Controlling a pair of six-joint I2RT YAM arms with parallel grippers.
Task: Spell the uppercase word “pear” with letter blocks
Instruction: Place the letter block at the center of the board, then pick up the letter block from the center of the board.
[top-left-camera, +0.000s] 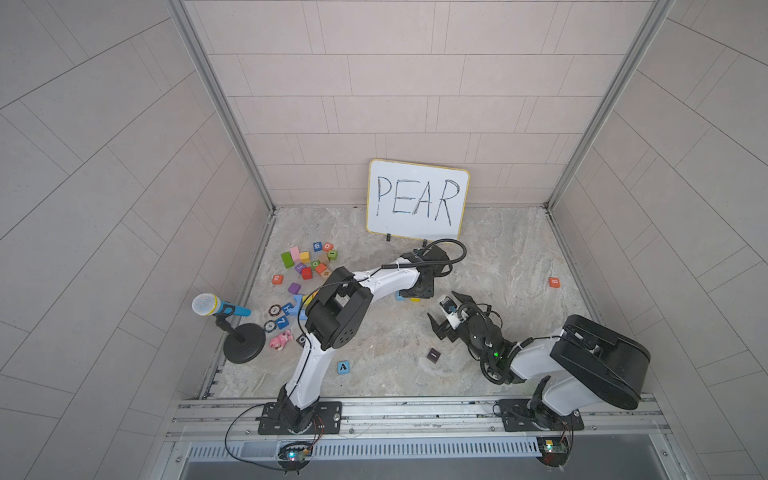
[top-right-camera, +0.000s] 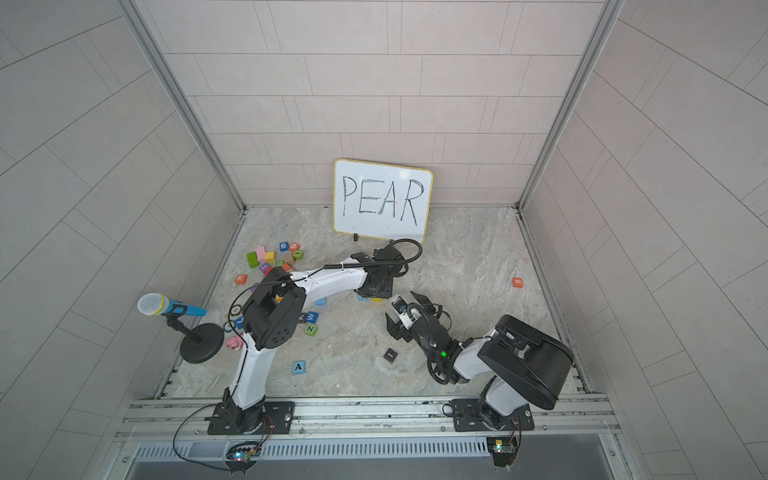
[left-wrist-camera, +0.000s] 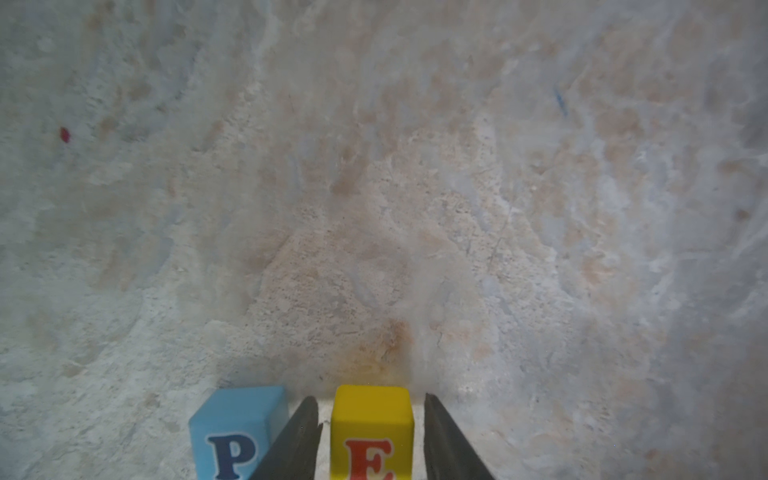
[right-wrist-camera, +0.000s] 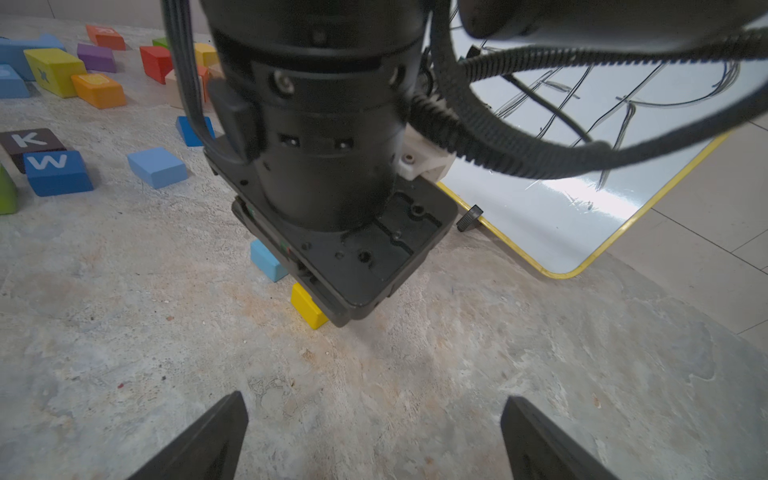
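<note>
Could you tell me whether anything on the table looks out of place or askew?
Nothing looks damaged or spilled. The orange B block lies alone, far to the right of the block pile, and a microphone on a stand sits beside that pile, unrelated to spelling.

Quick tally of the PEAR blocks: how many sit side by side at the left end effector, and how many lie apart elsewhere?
Side by side: 2, P block, E block
Lying apart: 2, A block, R block
Total: 4
</note>
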